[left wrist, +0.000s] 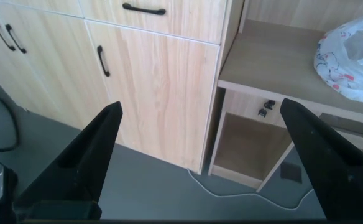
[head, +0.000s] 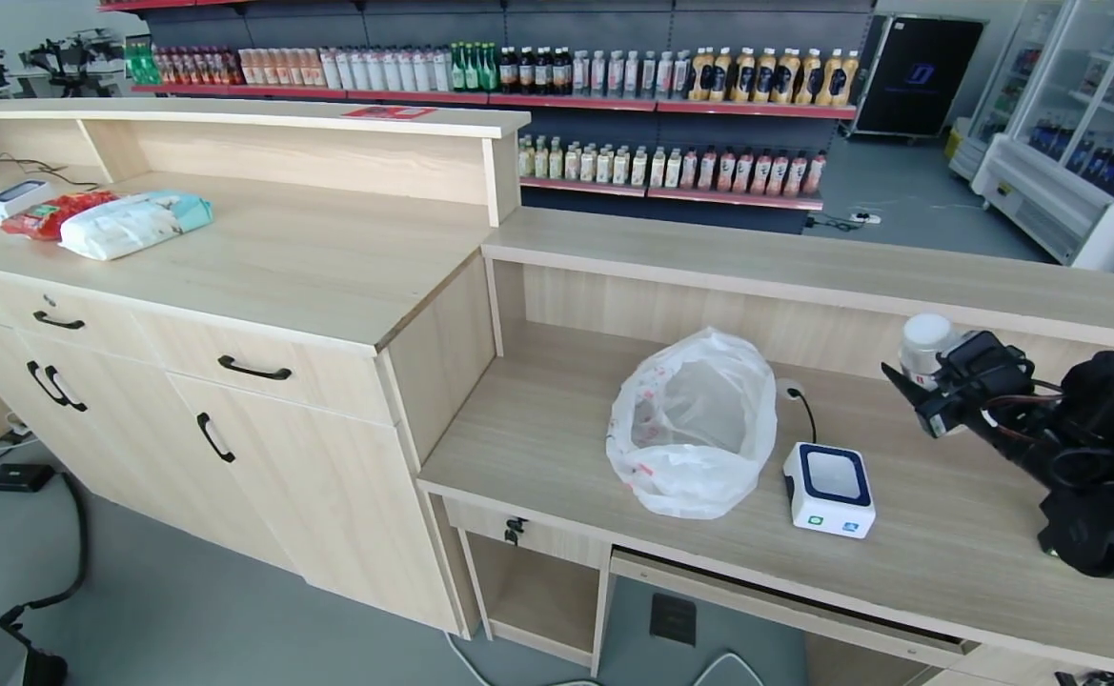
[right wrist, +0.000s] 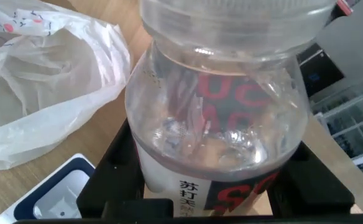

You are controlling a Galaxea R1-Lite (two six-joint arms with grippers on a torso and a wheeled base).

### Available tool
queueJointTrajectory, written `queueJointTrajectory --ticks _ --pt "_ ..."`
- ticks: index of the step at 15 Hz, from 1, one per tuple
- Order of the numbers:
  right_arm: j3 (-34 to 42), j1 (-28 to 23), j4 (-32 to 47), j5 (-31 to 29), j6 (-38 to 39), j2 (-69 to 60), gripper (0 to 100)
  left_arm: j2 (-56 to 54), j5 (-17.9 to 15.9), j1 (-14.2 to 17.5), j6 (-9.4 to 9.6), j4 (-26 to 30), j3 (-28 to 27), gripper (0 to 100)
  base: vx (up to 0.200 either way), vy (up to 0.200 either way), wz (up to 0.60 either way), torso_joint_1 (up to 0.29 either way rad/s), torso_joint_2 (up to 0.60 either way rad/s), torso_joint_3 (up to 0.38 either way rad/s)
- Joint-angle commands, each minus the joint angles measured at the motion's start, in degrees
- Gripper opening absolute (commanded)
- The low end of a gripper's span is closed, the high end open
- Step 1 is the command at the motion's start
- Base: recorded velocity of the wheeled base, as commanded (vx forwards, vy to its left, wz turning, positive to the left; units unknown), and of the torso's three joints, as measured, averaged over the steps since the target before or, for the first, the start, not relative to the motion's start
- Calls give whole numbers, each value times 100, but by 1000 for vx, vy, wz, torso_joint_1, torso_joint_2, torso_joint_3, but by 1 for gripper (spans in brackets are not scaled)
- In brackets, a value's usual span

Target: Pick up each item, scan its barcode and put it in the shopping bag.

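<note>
Over the lower desk [head: 537,429], I have my right gripper [head: 933,386] clamped on the bottle [head: 925,343], held near the scanner [head: 830,488] so its barcode can face it, left gripper [left wrist: 201,104] spread, empty

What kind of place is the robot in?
Most likely a small shop's checkout: rows of bottled drinks on shelves, glass-door fridges, and a barcode scanner beside a shopping bag on the counter.
</note>
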State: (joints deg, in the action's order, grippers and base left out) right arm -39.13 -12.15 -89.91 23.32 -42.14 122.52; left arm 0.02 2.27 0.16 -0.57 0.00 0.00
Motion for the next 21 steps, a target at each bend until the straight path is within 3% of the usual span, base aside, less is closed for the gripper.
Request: queueJointTrajectory --ticks 1,8,21 --pt "-42 38 -9 76 -101 440 0 -2 2 2 -4 0 0 100 0 0 0 0 0 0" --pt "-332 161 -9 639 -602 809 0 -2 2 2 -4 0 0 100 0 0 0 0 0 0" --pt "-1237 196 -9 1386 -154 1451 0 -2 2 2 -4 0 0 100 0 0 0 0 0 0"
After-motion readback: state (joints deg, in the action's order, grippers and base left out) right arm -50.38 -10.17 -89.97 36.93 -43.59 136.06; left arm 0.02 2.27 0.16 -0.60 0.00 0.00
